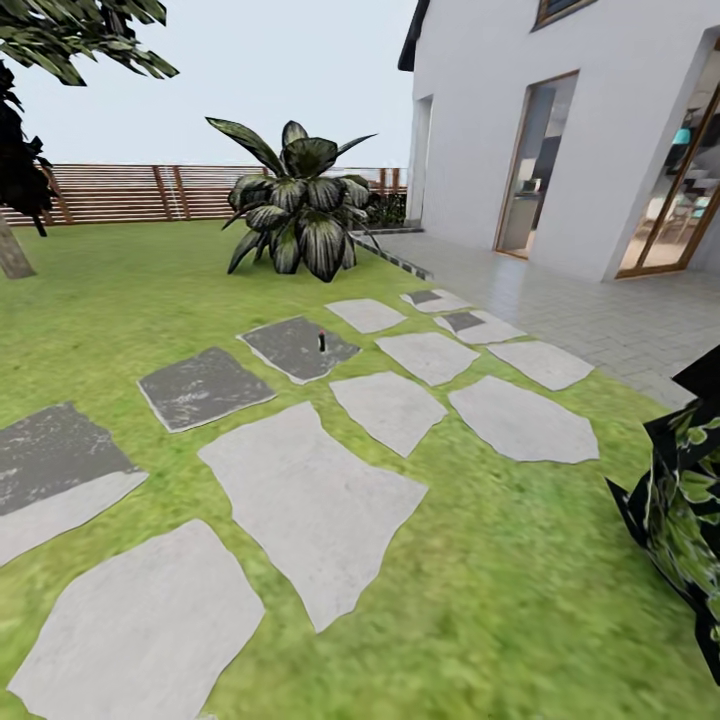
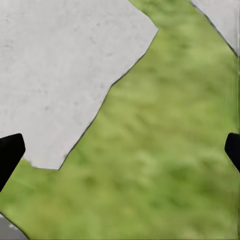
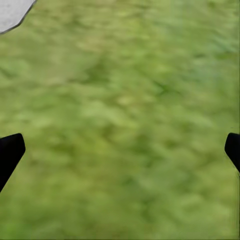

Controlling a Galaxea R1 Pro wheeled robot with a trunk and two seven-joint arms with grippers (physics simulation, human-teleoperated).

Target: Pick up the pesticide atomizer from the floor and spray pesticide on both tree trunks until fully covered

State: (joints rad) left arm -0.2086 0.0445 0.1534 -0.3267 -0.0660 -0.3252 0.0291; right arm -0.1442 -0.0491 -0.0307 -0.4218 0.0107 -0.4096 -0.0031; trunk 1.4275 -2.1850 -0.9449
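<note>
A very small dark upright item with a reddish top, apparently the pesticide atomizer (image 1: 322,342), stands on a dark grey paving slab (image 1: 297,348) mid-lawn. At the far left edge leans one tree's pale mottled trunk (image 1: 12,250), with jagged dark green foliage (image 1: 85,40) above it. My left gripper (image 2: 120,150) is open over the grass (image 2: 165,165) beside a pale slab (image 2: 60,65); only its black fingertips (image 2: 10,152) show at the frame's sides. My right gripper (image 3: 120,150) is open too, above bare grass, with nothing between its fingertips (image 3: 10,150).
Pale and dark stone slabs (image 1: 310,500) cross the lawn. A big broad-leaved plant (image 1: 298,205) stands beyond them before the slatted wooden fence (image 1: 120,192). The white house (image 1: 560,130) and its tiled terrace (image 1: 600,310) lie right. A dark leafy shrub (image 1: 680,510) is close at the right edge.
</note>
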